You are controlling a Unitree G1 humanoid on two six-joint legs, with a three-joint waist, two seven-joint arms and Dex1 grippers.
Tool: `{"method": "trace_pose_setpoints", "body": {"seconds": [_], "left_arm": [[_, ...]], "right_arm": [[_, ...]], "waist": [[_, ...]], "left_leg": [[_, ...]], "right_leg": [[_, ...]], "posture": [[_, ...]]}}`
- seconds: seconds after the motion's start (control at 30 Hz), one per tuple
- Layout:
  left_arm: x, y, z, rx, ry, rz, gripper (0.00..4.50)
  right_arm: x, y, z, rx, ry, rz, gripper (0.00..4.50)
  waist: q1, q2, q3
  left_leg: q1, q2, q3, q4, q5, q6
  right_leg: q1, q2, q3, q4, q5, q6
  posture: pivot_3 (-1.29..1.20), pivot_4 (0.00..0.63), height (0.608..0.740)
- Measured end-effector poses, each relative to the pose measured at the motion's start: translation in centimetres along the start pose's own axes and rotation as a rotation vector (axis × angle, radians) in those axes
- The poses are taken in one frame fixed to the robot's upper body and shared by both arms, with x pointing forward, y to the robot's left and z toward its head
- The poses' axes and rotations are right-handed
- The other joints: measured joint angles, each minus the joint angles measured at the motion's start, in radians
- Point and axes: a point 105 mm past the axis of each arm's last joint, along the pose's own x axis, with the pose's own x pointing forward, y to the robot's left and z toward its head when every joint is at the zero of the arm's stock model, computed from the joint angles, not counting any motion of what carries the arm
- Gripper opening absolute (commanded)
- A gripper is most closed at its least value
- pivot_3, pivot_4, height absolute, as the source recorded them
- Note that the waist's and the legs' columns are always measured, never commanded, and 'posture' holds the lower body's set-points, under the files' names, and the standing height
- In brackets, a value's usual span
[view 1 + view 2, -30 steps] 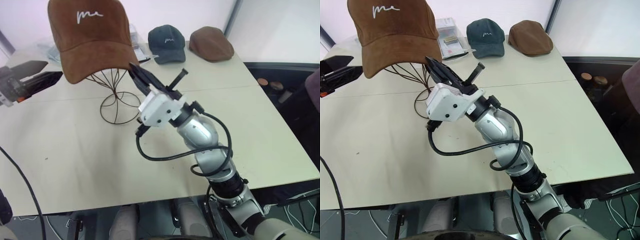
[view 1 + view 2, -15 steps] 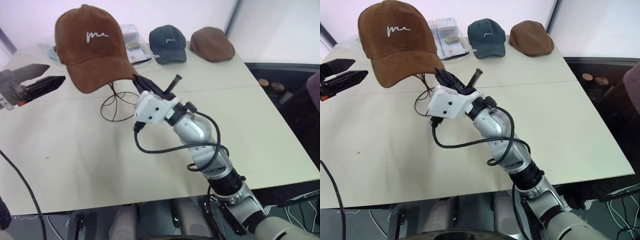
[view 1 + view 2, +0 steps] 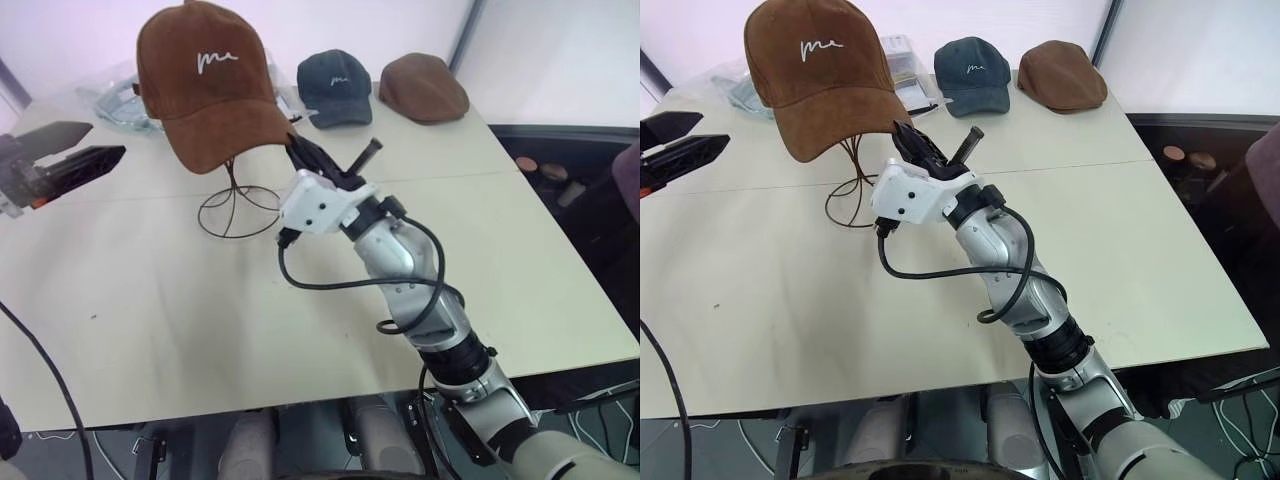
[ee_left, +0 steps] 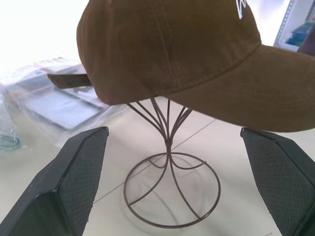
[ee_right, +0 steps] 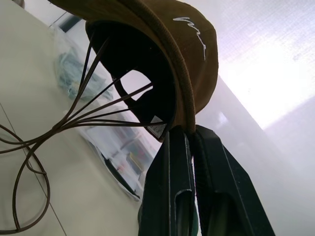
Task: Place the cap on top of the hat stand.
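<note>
The brown cap [image 3: 205, 100] with a white script logo hangs over the hat stand [image 4: 168, 142], a thin dark wire stand on the table. The stand's cage wires [image 5: 98, 115] run up inside the cap, and its top is hidden there. My right gripper [image 3: 297, 150] is shut on the edge of the cap's brim [image 5: 189, 98], reaching in from the right. My left gripper [image 3: 108, 140] hovers left of the stand, level with it, pointing at it. It is open, with its fingers [image 4: 74, 182] spread wide and nothing between them.
A dark blue-grey cap [image 3: 335, 85] and a plain brown flat cap [image 3: 422, 88] lie at the back of the pale table [image 3: 200, 320]. Clear plastic packets [image 3: 110, 95] lie behind the stand. The table's right edge [image 3: 570, 260] drops to a dark floor.
The right gripper has carried the cap to the right, away from me and a little down, so it now sits over the stand's cage. The left gripper has stayed put.
</note>
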Motion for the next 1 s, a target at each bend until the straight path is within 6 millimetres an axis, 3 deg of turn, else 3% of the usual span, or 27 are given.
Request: {"method": "trace_pose_setpoints", "body": {"seconds": [0.27, 0.37, 0.5, 0.57, 1.0], "left_arm": [[0.7, -0.1, 0.5, -0.006, -0.017, 0.008, 4.5], [0.9, -0.2, 0.9, 0.003, -0.026, 0.001, 4.5], [0.8, 0.1, 0.5, -0.01, -0.016, 0.008, 4.5], [0.8, 0.1, 0.4, -0.01, -0.015, 0.009, 4.5], [1.8, -0.5, 0.2, -0.005, -0.01, 0.0, 4.5]], "right_arm": [[-1.8, 0.4, 0.1, -0.011, -0.013, 0.029, 0.04], [-1.9, 0.5, 0.1, -0.009, -0.013, 0.034, 0.94], [-2.2, 0.8, 0.4, 0.019, -0.029, 0.051, 3.07], [-2.3, 1.0, 0.6, 0.043, -0.041, 0.07, 3.92], [-3.8, 0.4, 2.7, 0.199, -0.208, 0.203, 3.92]], "waist": [[0.0, 0.0, 0.0], [-0.001, 0.0, 0.0], [0.0, 0.0, 0.0], [0.0, 0.0, 0.0], [0.001, 0.0, 0.0]], "left_leg": [[0.0, 0.0, 0.0, 0.001, 0.0, 0.0], [0.0, 0.0, 0.0, 0.001, 0.0, 0.0], [0.0, 0.0, 0.0, 0.0, 0.0, 0.0], [0.0, 0.0, 0.0, 0.0, 0.0, 0.0], [0.0, 0.0, 0.0, 0.001, 0.0, 0.0]], "right_leg": [[0.0, 0.0, 0.0, 0.001, 0.0, 0.0], [0.0, 0.0, 0.0, 0.0, 0.0, 0.0], [0.0, 0.0, 0.0, 0.0, 0.0, 0.0], [0.0, 0.0, 0.0, -0.001, 0.0, 0.0], [0.001, 0.0, 0.0, 0.0, 0.0, 0.0]], "posture": [[0.0, 0.15, 0.74], [0.0, 0.15, 0.74], [0.0, 0.15, 0.74], [0.0, 0.15, 0.74], [0.0, 0.15, 0.74]]}}
